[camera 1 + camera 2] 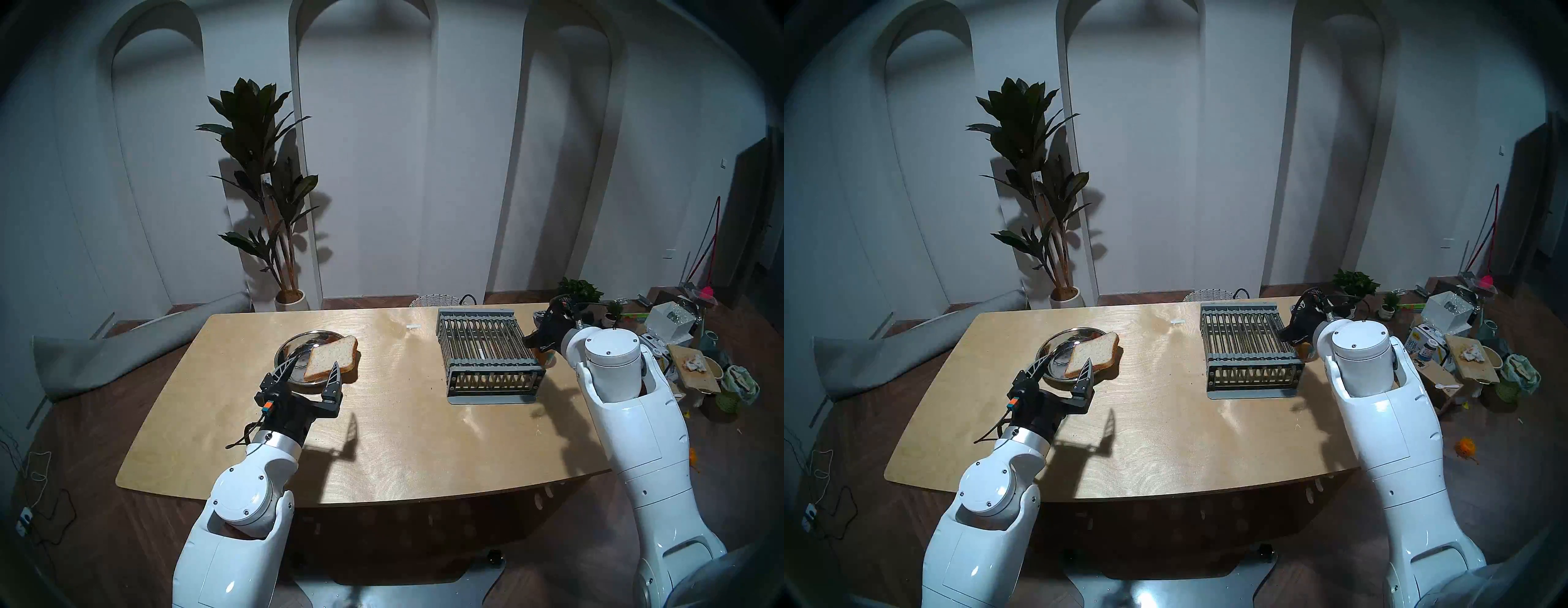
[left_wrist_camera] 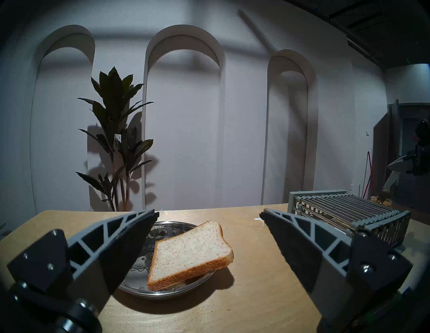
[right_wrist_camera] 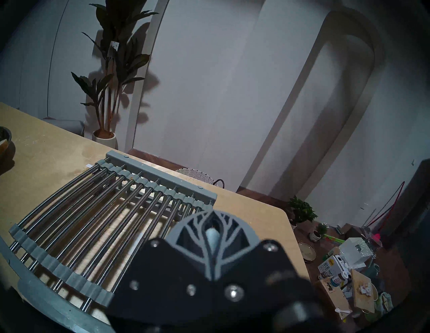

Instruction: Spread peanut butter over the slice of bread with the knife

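Note:
The slice of bread [image 1: 331, 358] [image 2: 190, 253] lies tilted on the steel plate [image 1: 292, 344] [image 2: 176, 224], its right edge over the rim. My left gripper [image 1: 316, 361] [image 2: 208, 213] is open and empty, just in front of the plate, with its fingers either side of the bread's near end. My right gripper [image 1: 535, 337] [image 3: 213, 215] hangs at the right of the rack, shut on the knife's pale blue handle [image 3: 213, 237]; the blade is hidden. A tan glimpse of the peanut butter jar [image 1: 544, 356] [image 2: 381, 200] shows under that gripper.
A grey slatted rack [image 1: 488, 348] [image 3: 104, 209] stands on the table's right half, close to my right gripper. A scrap of white tape [image 1: 412, 327] lies at the back. A wicker basket [image 1: 432, 300] sits behind the table, and clutter [image 1: 679, 339] covers the floor at the right.

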Controlling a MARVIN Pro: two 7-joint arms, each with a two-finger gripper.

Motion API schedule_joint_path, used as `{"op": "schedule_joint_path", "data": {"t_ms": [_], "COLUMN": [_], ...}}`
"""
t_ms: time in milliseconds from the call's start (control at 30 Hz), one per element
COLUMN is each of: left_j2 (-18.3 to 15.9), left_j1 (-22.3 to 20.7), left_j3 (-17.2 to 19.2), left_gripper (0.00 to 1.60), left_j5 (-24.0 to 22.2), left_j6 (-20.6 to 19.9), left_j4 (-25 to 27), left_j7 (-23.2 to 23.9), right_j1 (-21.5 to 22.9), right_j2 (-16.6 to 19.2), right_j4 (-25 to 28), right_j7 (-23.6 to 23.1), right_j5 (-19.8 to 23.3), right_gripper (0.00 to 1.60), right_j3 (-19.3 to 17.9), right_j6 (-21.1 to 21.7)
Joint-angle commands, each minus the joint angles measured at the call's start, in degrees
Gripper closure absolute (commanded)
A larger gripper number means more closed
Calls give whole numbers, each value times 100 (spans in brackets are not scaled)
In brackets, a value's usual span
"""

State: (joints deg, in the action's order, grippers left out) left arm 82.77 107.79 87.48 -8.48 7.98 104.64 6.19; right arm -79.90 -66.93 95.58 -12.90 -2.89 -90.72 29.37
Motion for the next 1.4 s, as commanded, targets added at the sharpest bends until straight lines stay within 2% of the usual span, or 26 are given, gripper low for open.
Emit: {"op": "schedule_joint_path", "data": {"t_ms": [0,133,733,1133,1367], "left_j2": [-18,-17,-13,-2,7], "left_j1": [-143,-155,-60,-85,-106], "left_j3": [25,41,106,109,103], "left_gripper": [0,0,0,0,0], "left_j5": [-25,-41,-136,-178,-199], "left_j6": [2,17,53,40,44], "left_j4": [52,32,26,-5,-36], "left_j7": [28,48,155,216,239], "right_j1": [4,-59,-285,-353,-341], "right_j2": [172,253,262,413,483], "right_j4": [137,170,9,-117,-304], "right_j7": [70,143,427,648,697], "right_j5": [-186,-319,-550,-862,-994], "right_gripper": [160,160,160,160,160], "right_j3": [68,132,131,167,172], "right_j6": [-686,-990,-1255,-1826,-2002]}}
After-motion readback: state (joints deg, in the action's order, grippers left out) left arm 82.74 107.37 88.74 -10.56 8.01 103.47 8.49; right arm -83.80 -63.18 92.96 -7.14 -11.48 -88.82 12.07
